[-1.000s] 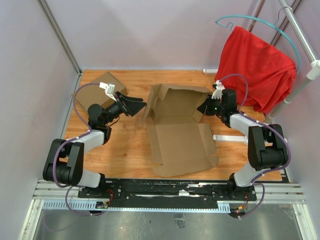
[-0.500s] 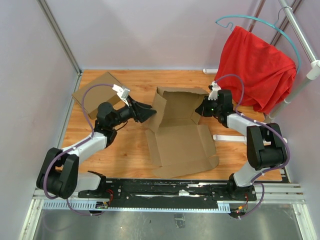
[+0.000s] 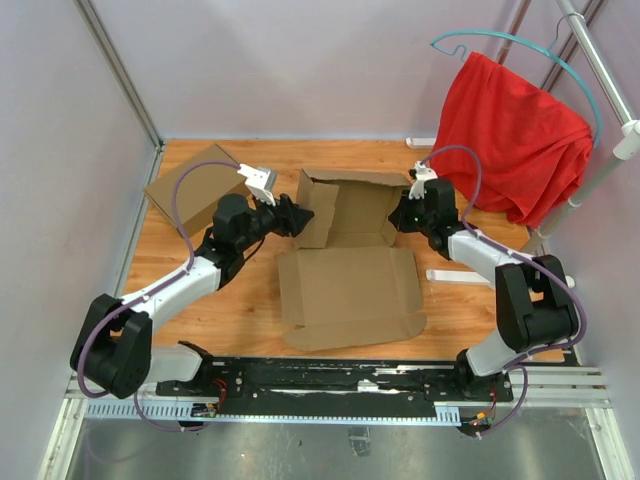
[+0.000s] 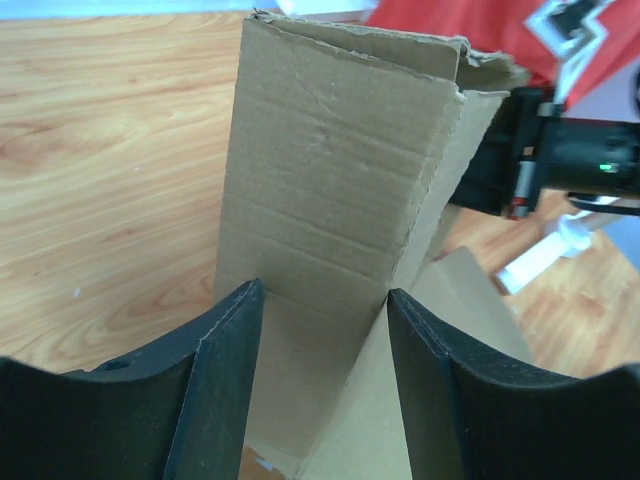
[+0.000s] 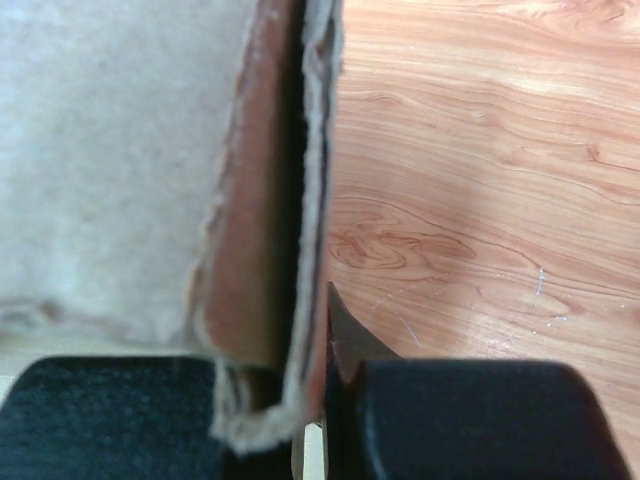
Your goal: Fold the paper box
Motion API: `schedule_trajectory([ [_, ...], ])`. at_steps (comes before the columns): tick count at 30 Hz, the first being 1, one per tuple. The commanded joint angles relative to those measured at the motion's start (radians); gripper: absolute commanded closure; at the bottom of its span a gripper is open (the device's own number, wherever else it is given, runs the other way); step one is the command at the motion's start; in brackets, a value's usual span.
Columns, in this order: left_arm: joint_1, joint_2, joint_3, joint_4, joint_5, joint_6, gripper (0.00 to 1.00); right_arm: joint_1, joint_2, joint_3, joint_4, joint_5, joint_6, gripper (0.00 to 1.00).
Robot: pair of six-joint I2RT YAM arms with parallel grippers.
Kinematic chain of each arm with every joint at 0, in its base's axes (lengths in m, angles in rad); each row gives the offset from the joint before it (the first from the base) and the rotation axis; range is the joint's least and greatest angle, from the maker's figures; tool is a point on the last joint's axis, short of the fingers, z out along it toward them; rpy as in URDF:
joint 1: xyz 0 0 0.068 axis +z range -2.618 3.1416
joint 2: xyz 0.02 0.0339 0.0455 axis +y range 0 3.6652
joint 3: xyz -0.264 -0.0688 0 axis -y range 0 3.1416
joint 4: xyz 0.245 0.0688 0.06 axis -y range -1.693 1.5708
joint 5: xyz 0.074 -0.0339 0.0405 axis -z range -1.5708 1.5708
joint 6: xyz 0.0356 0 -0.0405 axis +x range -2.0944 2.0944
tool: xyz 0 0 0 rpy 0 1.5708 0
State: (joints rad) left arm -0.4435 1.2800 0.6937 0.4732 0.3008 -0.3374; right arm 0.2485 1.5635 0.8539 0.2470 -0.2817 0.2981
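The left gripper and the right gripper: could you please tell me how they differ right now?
The left gripper is open, the upright left wall of the paper box between its jaws; the right gripper is shut, pinching the doubled right wall. The left gripper reaches in from the box's left side, the right gripper from its right. Both have black fingers and work at the box's far end.

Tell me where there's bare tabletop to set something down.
Bare wooden tabletop lies between the left arm and the plain brown cardboard mailer box, and in a strip behind it. Crowded at both box sides, where left gripper and right gripper work.
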Motion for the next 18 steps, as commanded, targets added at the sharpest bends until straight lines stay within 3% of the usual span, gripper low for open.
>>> schedule_trajectory([
  [1, -0.044, 0.003, 0.027, -0.1, -0.2, 0.074, 0.43, 0.079, -0.06, -0.019, -0.013, 0.089, -0.041, 0.99],
  [12, -0.064, -0.048, -0.042, -0.122, -0.484, 0.06, 0.43, 0.129, -0.155, -0.118, 0.05, 0.294, -0.004, 0.99],
  [18, -0.066, -0.037, -0.083, -0.062, -0.514, 0.049, 0.43, 0.154, -0.213, -0.191, 0.137, 0.306, 0.012, 0.99],
])
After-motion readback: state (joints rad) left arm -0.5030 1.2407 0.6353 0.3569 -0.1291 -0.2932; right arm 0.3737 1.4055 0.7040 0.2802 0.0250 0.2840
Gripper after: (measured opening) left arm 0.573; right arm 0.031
